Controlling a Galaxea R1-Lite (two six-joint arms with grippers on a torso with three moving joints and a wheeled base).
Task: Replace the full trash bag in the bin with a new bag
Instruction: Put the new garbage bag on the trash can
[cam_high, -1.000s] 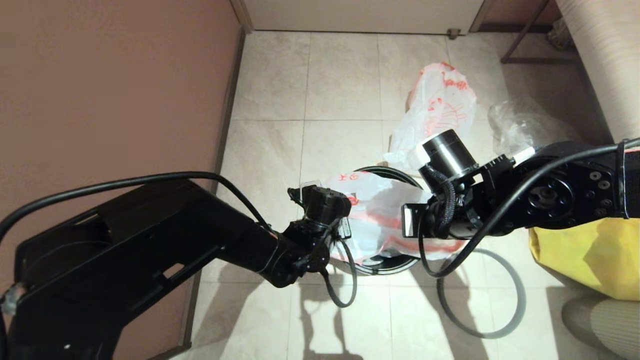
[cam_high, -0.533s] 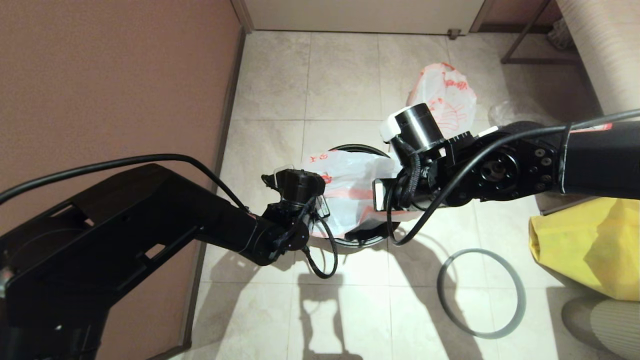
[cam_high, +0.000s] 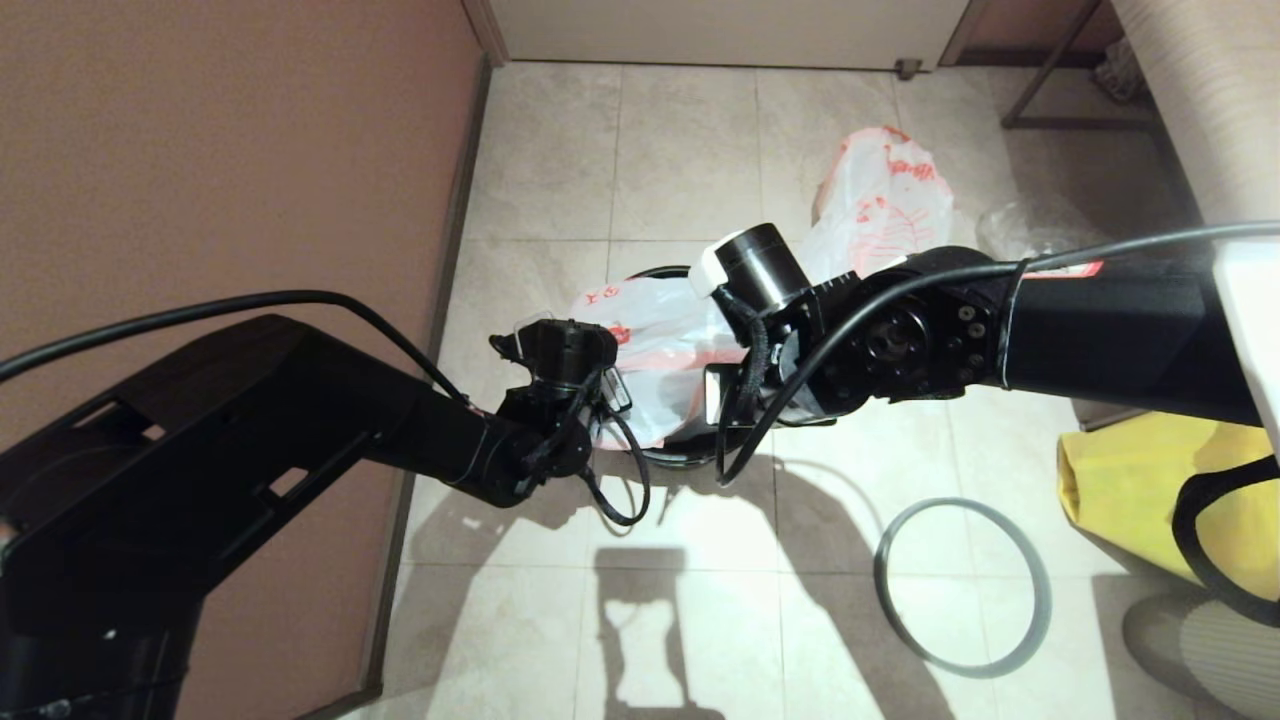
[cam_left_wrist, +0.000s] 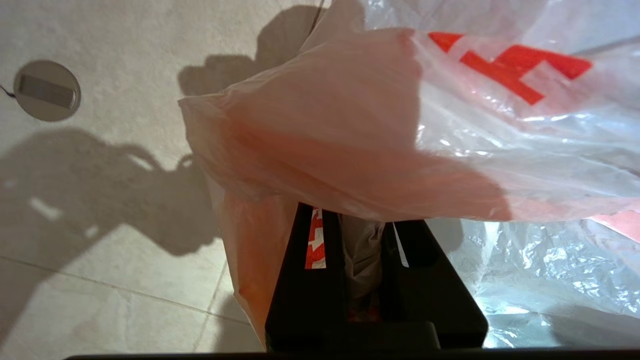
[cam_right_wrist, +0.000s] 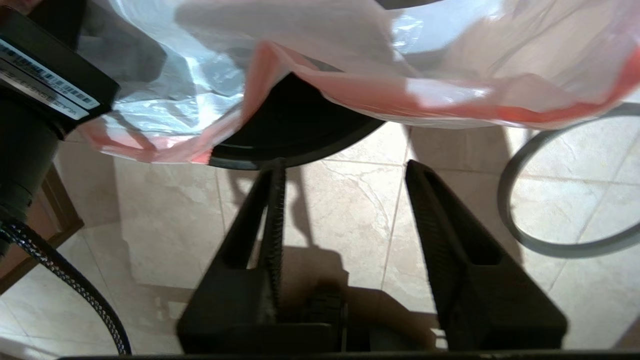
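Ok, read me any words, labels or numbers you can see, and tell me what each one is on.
No text can be read.
Red block characters on the limp white plastic new bag: cropped, not legible.
Barcode label on the black camera housing: print too small.
Red line drawing on the bulging white full trash bag: no readable words.

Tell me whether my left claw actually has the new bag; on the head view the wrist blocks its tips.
Observer: Yes. The left wrist view shows the left claw shut on a bunched fold of the new bag.
Operator: And the right claw?
Observer: The right claw is open, with nothing between its fingers; only floor shows in the gap.
Operator: Where is the bag's edge from there?
Observer: Its pink-red edge hangs just beyond the right claw's tips, draped over the rim of the bin.
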